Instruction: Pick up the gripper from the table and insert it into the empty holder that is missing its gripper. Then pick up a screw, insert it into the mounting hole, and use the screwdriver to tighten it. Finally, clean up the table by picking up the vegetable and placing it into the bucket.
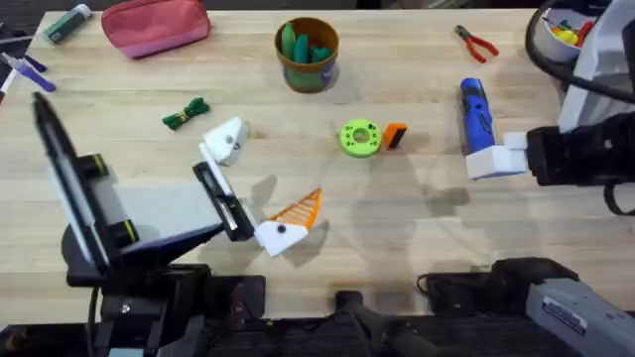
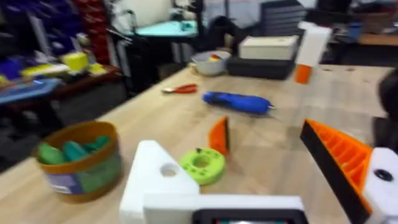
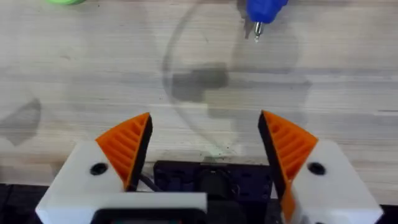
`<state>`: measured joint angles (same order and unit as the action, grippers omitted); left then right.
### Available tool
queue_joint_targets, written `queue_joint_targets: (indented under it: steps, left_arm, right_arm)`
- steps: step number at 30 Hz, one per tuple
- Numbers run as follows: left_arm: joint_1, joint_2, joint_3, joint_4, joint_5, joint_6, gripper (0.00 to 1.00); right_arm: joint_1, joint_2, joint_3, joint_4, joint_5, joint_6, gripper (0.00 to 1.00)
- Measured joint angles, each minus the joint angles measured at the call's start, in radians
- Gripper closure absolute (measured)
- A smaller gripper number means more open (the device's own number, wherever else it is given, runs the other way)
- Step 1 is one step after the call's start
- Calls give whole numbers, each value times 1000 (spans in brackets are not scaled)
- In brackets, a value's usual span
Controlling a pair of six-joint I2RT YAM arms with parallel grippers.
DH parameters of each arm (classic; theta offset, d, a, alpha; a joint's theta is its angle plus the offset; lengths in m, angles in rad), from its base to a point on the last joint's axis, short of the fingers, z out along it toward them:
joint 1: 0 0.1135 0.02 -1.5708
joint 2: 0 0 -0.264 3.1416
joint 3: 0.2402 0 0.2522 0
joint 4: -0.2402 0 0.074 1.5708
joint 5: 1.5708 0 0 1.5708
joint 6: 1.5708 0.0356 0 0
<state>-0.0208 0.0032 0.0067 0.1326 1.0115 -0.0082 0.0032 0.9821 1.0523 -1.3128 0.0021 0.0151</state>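
Note:
The orange ribbed finger pad (image 1: 395,135) lies on the table beside a green disc (image 1: 359,138); the left wrist view shows this pad (image 2: 219,135) too. My left gripper (image 1: 256,183) is open: one finger (image 1: 223,144) is a bare white holder, the other finger (image 1: 293,216) carries an orange pad. The blue screwdriver (image 1: 476,114) lies at the right. My right gripper (image 1: 496,159) hovers open just short of its bit (image 3: 257,28), with both orange pads on. The vegetable (image 1: 186,113) lies left of the bucket (image 1: 308,55). I cannot make out a screw.
Red-handled pliers (image 1: 476,42) lie at the far right. A pink pouch (image 1: 156,25) and a marker (image 1: 67,24) sit along the back left. A bowl (image 1: 561,30) of coloured pieces stands in the far right corner. Green pieces fill the bucket.

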Motion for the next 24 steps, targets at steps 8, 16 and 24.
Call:
queue_joint_targets:
  steps: [8, 16, 24]
  left_arm:
    - [0, 0, 0, -102, 81, -23, 13]
    - [0, 0, 0, -203, 96, -27, 13]
    - [0, 0, 0, -248, 124, 23, 12]
  right_arm:
    - [0, 0, 0, 0, 0, 0, 8]
    - [0, 0, 0, 0, 0, 0, 7]
    - [0, 0, 0, 0, 0, 0, 9]
